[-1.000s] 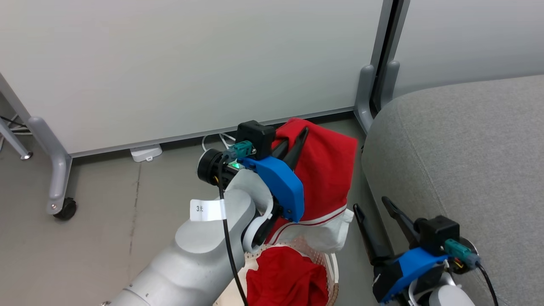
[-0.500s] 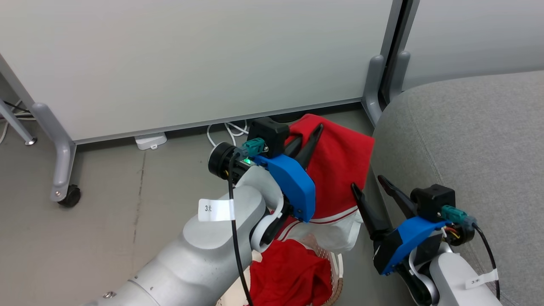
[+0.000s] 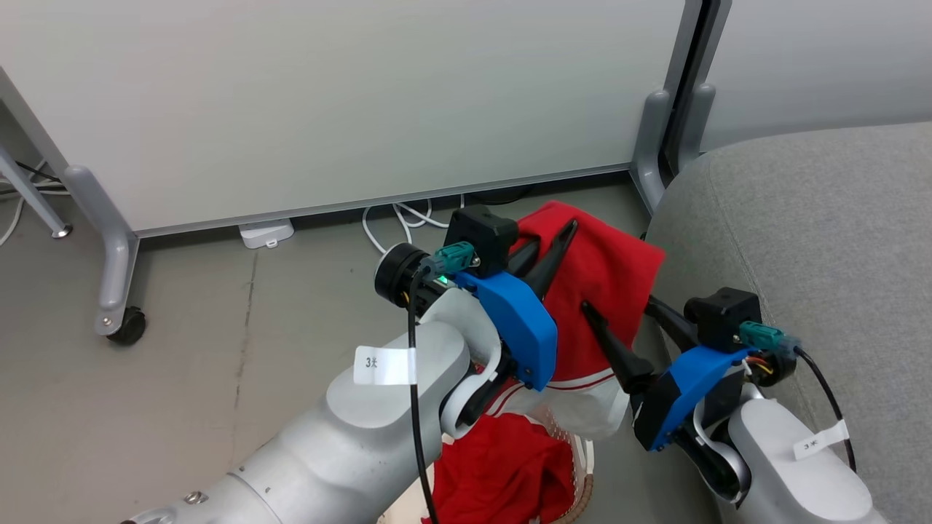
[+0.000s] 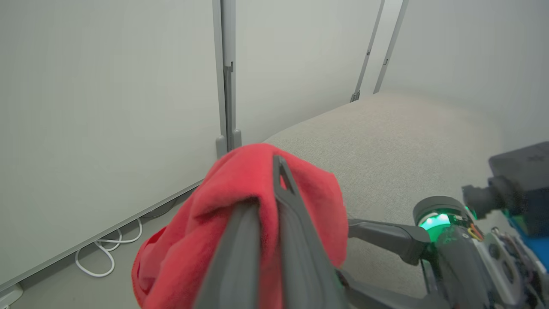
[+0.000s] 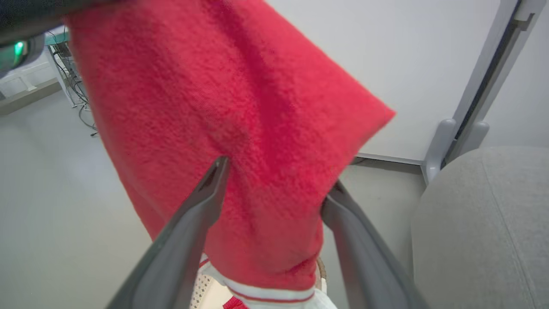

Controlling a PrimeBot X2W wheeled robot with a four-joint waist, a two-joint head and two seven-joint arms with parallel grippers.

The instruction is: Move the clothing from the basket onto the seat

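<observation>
**First speaker:** What is shown, and which step is in hand?

**Second speaker:** One red garment is held up above the basket. It is draped over the left claw, whose two dark fingers are pressed together on its upper fold. Its white-trimmed hem hangs just over the basket's rim. A second red garment is seen lying inside the basket. No clothing is seen on the visible part of the grey seat. The step is judged to be the right claw's reach to grip the hanging cloth.

**First speaker:** How is the right claw placed?

**Second speaker:** It is spread wide, with the hanging cloth between its fingers. Whether the cloth is touched cannot be told.

**First speaker:** What is called for next?

**Second speaker:** Most likely the garment must be raised above the seat's rounded edge, swung over the cushion and released there. The right claw would need to be closed on the cloth first.

**First speaker:** What room is left for moving?

**Second speaker:** The seat's edge stands just beside the cloth and the right claw, with broad bare cushion beyond it. Bare floor lies to the left. The partition panel stands near behind, with white cables at its base. The hem could be caught on the basket's rim.
</observation>
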